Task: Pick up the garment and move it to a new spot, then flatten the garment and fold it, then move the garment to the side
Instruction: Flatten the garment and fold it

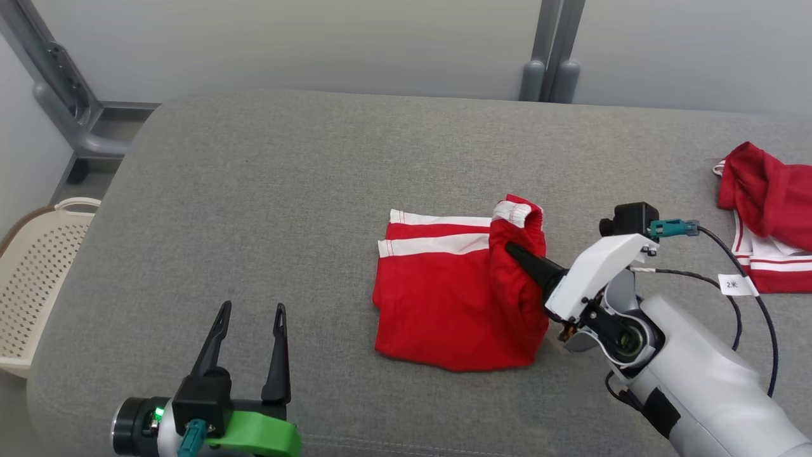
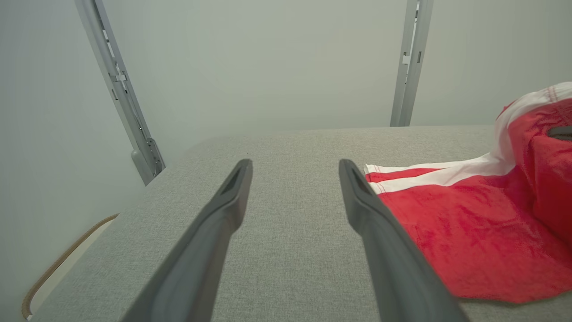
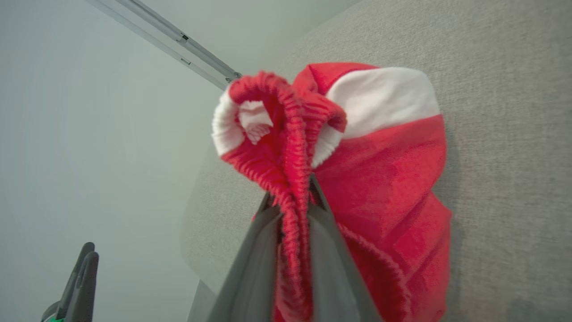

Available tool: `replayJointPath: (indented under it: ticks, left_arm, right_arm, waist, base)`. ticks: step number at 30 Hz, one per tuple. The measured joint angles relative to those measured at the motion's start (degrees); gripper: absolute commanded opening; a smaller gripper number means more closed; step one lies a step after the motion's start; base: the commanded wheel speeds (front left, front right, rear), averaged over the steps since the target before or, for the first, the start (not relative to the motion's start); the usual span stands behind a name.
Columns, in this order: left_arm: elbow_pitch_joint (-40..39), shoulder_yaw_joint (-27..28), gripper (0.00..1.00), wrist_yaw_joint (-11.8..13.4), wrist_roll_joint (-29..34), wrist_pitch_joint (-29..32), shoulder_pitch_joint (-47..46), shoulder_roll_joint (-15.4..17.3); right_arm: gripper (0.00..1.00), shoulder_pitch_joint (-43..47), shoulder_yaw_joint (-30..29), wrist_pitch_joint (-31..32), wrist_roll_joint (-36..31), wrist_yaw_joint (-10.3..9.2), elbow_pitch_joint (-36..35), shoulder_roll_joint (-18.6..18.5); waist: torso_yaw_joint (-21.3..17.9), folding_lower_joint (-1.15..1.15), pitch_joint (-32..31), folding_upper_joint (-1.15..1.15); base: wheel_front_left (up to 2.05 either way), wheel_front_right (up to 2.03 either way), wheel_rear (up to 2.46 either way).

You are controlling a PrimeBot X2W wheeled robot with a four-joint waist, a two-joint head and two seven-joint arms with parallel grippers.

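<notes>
Pinching the elastic edge of the red garment (image 1: 444,304), mid-cushion (image 1: 285,190), between the pressed jaws of the right gripper (image 1: 512,252). Holding the left gripper (image 1: 252,311) spread, empty, at seven o'clock. Seemingly folding: next, letting go of that edge.

The left wrist (image 1: 146,425) sits low and level. The left jaws stand wide apart with nothing between them, both long dark fingers (image 1: 212,346) pointing straight ahead. The right forearm (image 1: 710,381) slants up and inward, its wrist bent. The right jaws are pressed together, with a bunched fold of the garment (image 3: 384,179) pinched between their fingers (image 3: 330,268) near the tips.
</notes>
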Motion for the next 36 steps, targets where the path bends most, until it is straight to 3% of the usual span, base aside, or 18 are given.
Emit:
replayJointPath:
  ticks: [12, 18, 31, 33, 34, 36]
  left_arm:
    - [0.4, -4.9, 1.00, 0.8, -1.4, 0.0, -1.7, 0.0]
    - [0.6, -7.5, 1.00, 1.4, -2.7, 0.0, -2.8, 0.0]
    - [1.2, -10.8, 1.00, 2.8, -4.1, 0.0, -4.2, -0.1]
    - [1.4, -10.9, 1.00, 2.8, -4.1, 0.0, -4.3, -0.1]
    - [1.5, -10.9, 1.00, 2.8, -4.1, 0.0, -4.3, -0.1]
    - [1.8, -10.8, 1.00, 2.8, -4.1, 0.0, -4.4, -0.1]
  right_arm:
    - [0.00, -7.5, -1.5, 0.0, 3.5, 0.00, 15.1, 8.2]
    - [0.00, -10.4, -1.8, -1.0, 3.9, 0.00, 21.3, 10.0]
    - [0.00, -11.6, -0.2, -2.4, 5.5, 0.00, 26.1, 11.7]
    - [0.51, -11.6, 0.3, -2.5, 5.8, 0.00, 26.2, 11.7]
    - [1.00, -11.6, 0.4, -2.6, 6.1, 0.00, 26.2, 11.7]
    - [1.00, -11.6, 0.6, -2.8, 6.6, 0.00, 26.1, 11.8]
  waist:
    - [5.8, 0.00, 0.8, 0.00]
    - [8.8, 0.00, 1.8, 0.00]
    - [12.2, 0.00, 3.9, 0.00]
    - [12.0, 0.00, 3.8, 0.00]
    - [11.9, 0.00, 3.7, 0.00]
    - [11.7, 0.00, 3.5, 0.00]
  base:
    - [0.00, 0.00, 0.00]
    - [0.00, 0.00, 0.00]
    - [0.00, 0.00, 0.00]
    - [0.00, 0.00, 0.00]
    - [0.00, 0.00, 0.00]
    - [0.00, 0.00, 0.00]
